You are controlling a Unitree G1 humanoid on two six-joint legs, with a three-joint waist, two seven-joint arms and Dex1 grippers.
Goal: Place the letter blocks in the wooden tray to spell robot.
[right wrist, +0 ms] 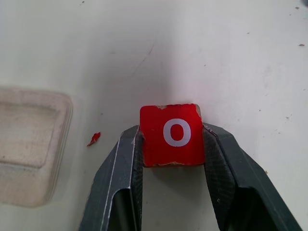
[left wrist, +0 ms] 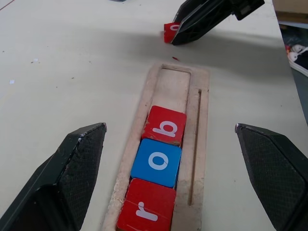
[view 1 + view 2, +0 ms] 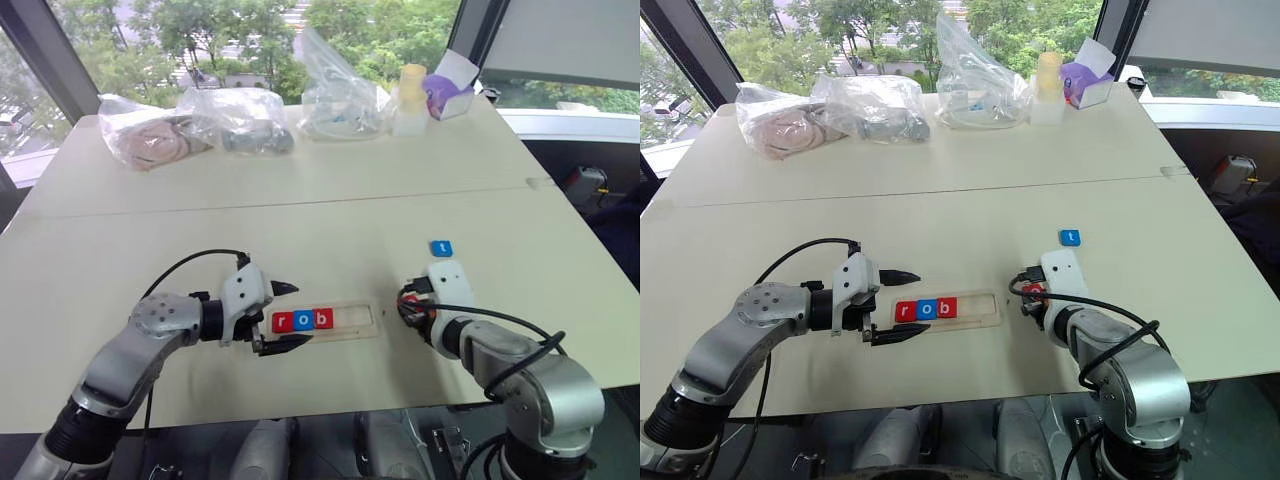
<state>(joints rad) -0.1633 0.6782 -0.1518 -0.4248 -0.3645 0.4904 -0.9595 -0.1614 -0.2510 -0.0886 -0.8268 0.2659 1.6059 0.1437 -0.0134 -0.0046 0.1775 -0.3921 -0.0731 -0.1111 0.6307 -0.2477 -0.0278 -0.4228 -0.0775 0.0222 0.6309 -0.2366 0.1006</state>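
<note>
Letter blocks r, o and b (image 2: 156, 172) already sit in a row at the near end of the wooden tray (image 3: 362, 322), right between the left gripper's (image 3: 284, 316) fingers, which stand wide apart around that end and hold nothing. Just past the tray's empty end, the right gripper (image 1: 172, 144) has its fingers closed on the red o block (image 1: 173, 134) (held low over the worktop (image 3: 330, 215)). Beyond those fingers lies the blue t block (image 3: 441, 248). Step in hand, I'd say: the fourth letter. Next it must be carried across and lowered squarely beside the b.
</note>
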